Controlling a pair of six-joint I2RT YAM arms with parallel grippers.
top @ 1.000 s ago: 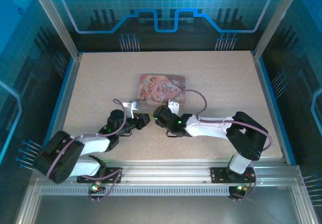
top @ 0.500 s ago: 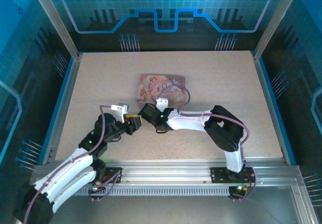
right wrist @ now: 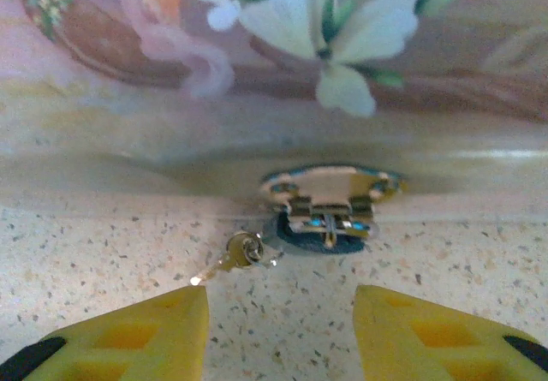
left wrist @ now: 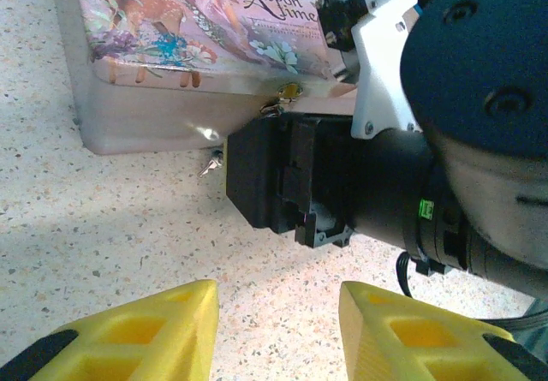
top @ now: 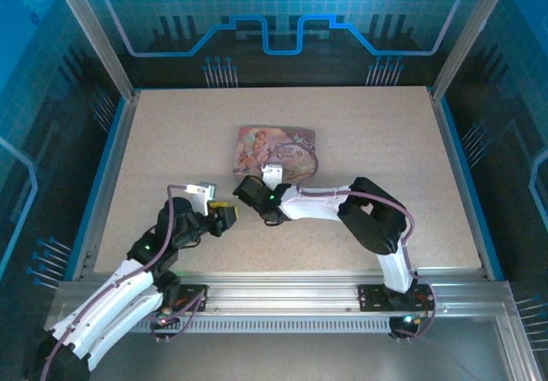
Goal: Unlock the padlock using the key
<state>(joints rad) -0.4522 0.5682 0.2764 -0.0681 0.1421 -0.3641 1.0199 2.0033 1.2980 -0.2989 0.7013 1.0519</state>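
ok so here's the setup: the pink illustrated rectangular tin (top: pixel 276 151) sits flat around the middle of the speckled beige table (top: pixel 385 141), and both arms are crowded in at its near side.

from the right wrist cam you're staring straight at the tin's front wall (right wrist: pixel 214 154). there's a little shiny metal hasp (right wrist: pixel 330 191) on it, and the tiny padlock (right wrist: pixel 318 235) with the dark bluish body hangs right under that hasp, down at table level. the tiny thin metal key (right wrist: pixel 233 257) lies on the table just to the left of the padlock, round head end closest to it, thin end pointing away toward the near left. can't tell if the key actually touches the lock or is just beside it.

the right gripper (right wrist: pixel 281 312) has its yellow fingers (right wrist: pixel 128 334) spread apart with nothing between them, just bare table. it sits low and close in front of the lock and key.

the left gripper (left wrist: pixel 276 312) is the same deal: yellow fingers (left wrist: pixel 137 334) apart, nothing pinched. its cam looks at the black body of the right gripper (left wrist: pixel 287 180), which sits in front of the tin (left wrist: pixel 145 116), and the key (left wrist: pixel 209 166) shows as a small glint on the table by the tin's front wall.

from above, the left gripper (top: pixel 224 216) sits near the right gripper (top: pixel 247 188), a bit closer to the arm bases.
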